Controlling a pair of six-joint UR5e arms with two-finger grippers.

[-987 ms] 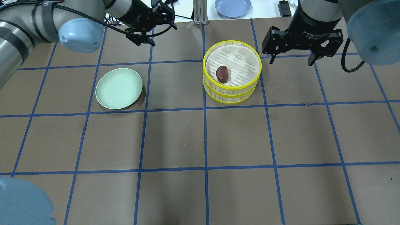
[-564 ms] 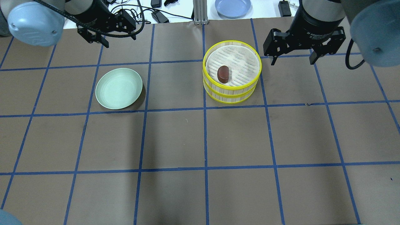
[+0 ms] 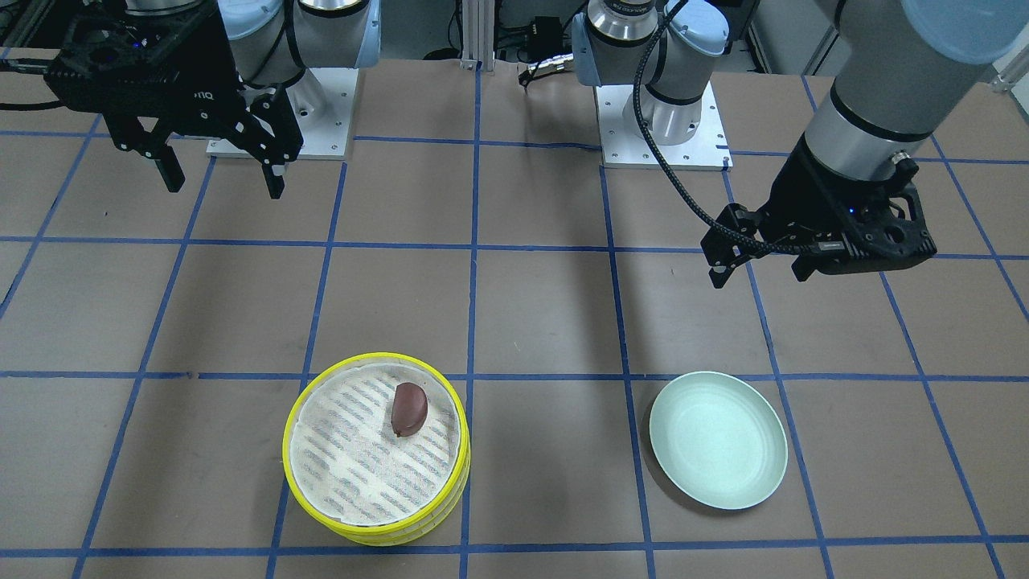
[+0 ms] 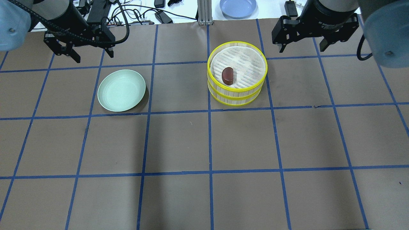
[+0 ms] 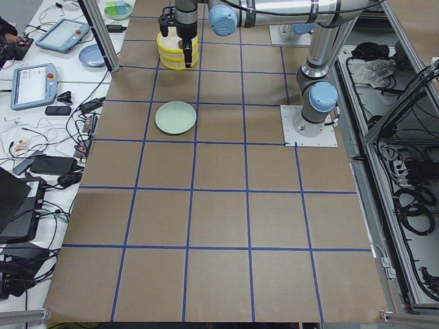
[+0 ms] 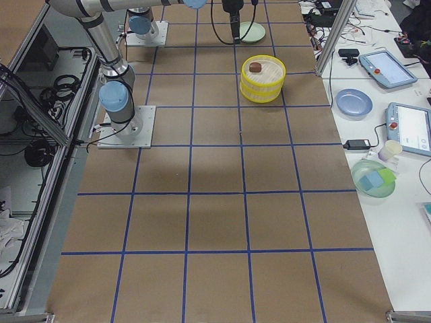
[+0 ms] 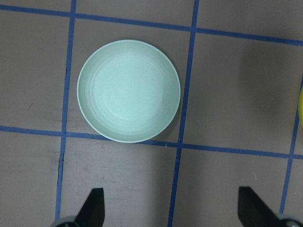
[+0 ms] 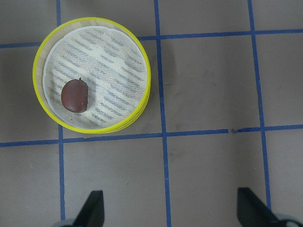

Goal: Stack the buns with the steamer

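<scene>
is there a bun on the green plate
No, the green plate is bare; the brown bun lies in the top tier of the steamer.

The steamer point(image 4: 237, 94) is shown with bright yellow rims and a white floor striped by slot rows. The bun point(image 4: 227, 76) is coloured dark reddish-brown, the plate point(image 4: 121, 90) pale green. The brown tabletop point(image 4: 243, 140) is gridded in blue.

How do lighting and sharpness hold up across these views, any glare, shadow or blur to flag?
Overhead exterior: even light, no glare; the green plate throws a dark crescent shadow on its right, and broad soft shadows cross the table. Right wrist-mounted: sharp on the brown bun and the steamer mesh. Exterior left: the steamer is tiny, its detail lost.
</scene>
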